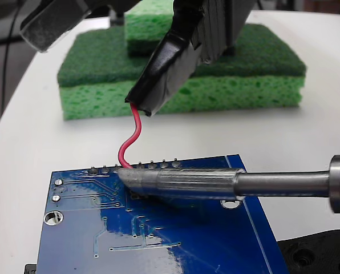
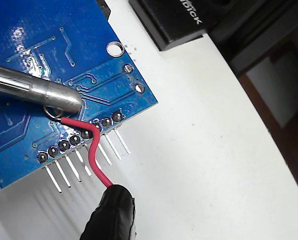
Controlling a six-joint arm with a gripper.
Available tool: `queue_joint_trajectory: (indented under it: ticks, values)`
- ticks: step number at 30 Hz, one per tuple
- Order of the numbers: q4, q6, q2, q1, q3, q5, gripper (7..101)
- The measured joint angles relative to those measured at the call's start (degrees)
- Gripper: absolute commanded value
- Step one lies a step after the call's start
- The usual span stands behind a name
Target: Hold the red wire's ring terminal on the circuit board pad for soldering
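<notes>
The blue circuit board lies on the white table; in the wrist view it fills the upper left. My gripper, its tip wrapped in black tape, is shut on the red wire. From the tip the wire curves down over the row of grey solder bumps. Its ring terminal rests on the board, partly under the tip of a soldering iron. The pad is hidden beneath the ring and iron. In the fixed view the iron covers the ring.
Two stacked green sponges sit behind the board. A black plastic part with holes lies at the lower right, and a black box beyond the board. Bare header pins stick out over the board's edge. The iron's shaft enters from the right.
</notes>
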State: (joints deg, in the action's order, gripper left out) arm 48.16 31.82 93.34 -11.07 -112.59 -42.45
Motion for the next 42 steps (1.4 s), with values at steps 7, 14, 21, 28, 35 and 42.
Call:
queue_joint_trajectory:
  ticks: [7,14,21,28,35,42]
  values:
    - [-0.09,-0.18,0.0,0.0,0.0,0.0,100.3]
    - [0.09,-0.09,0.0,-0.09,0.0,0.0,100.3]
    - [0.7,-0.09,0.35,-0.26,0.26,-0.09,100.3]
    - [-2.37,-4.66,7.12,-0.35,-3.25,-0.09,100.3]
    - [-8.79,-10.55,21.8,2.02,-14.94,5.89,100.3]
    - [-11.51,-14.77,36.3,5.36,-27.25,17.05,100.3]
